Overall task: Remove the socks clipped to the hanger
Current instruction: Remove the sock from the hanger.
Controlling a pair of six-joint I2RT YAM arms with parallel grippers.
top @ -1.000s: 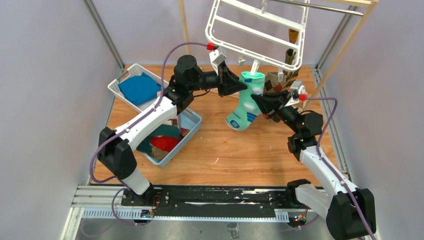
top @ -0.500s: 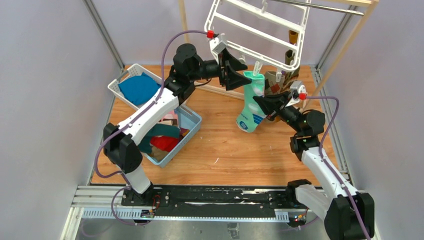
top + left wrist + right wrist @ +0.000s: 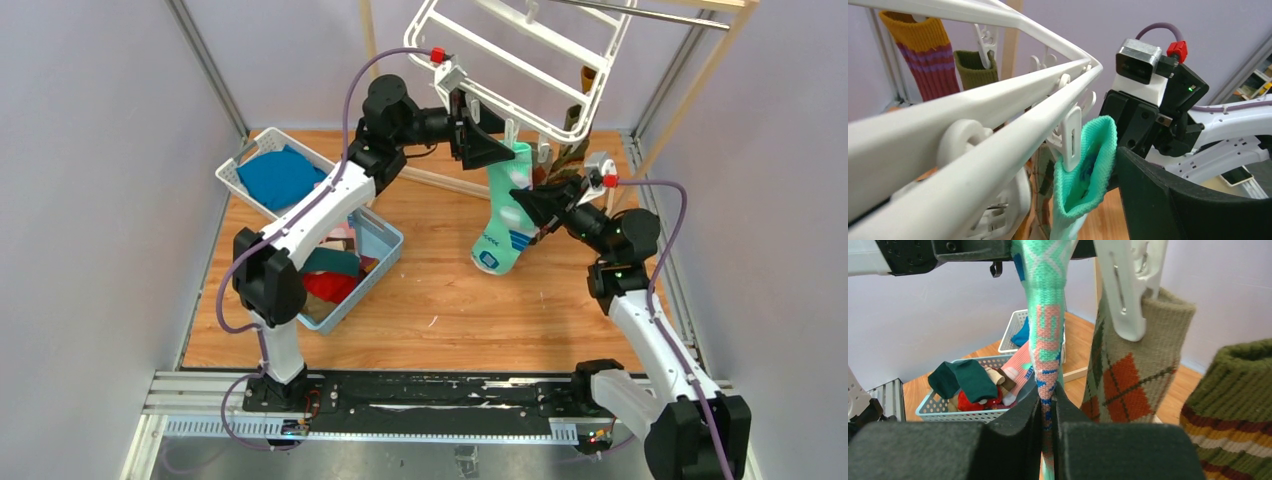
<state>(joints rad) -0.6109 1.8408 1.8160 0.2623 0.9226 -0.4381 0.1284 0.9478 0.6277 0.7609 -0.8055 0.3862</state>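
Observation:
The white hanger (image 3: pixel 520 70) hangs tilted from the rack and fills the left wrist view (image 3: pixel 998 95). A teal sock (image 3: pixel 503 215) hangs from one of its clips (image 3: pixel 1071 135), the cuff (image 3: pixel 1088 170) gaping below it. My left gripper (image 3: pixel 497 150) is open at that clip; one black finger (image 3: pixel 1158 200) lies beside the cuff and the other is hidden behind the frame. My right gripper (image 3: pixel 1048 400) is shut on the teal sock (image 3: pixel 1047 330) partway down. An argyle sock (image 3: pixel 1128 375) and an olive striped sock (image 3: pixel 1233 405) hang beside it.
A blue basket (image 3: pixel 385 250) of loose socks sits at the left, with a white basket (image 3: pixel 235 175) holding a blue cloth (image 3: pixel 278 178) behind it. The wooden rack pole (image 3: pixel 690 90) and metal rod (image 3: pixel 660 12) stand at the back right. A mustard striped sock (image 3: pixel 928 55) hangs further along the frame.
My left gripper has opened and moved up and right to the clip. The hanger has tilted and shifted right. The right gripper stays shut on the teal sock, which has swung right.

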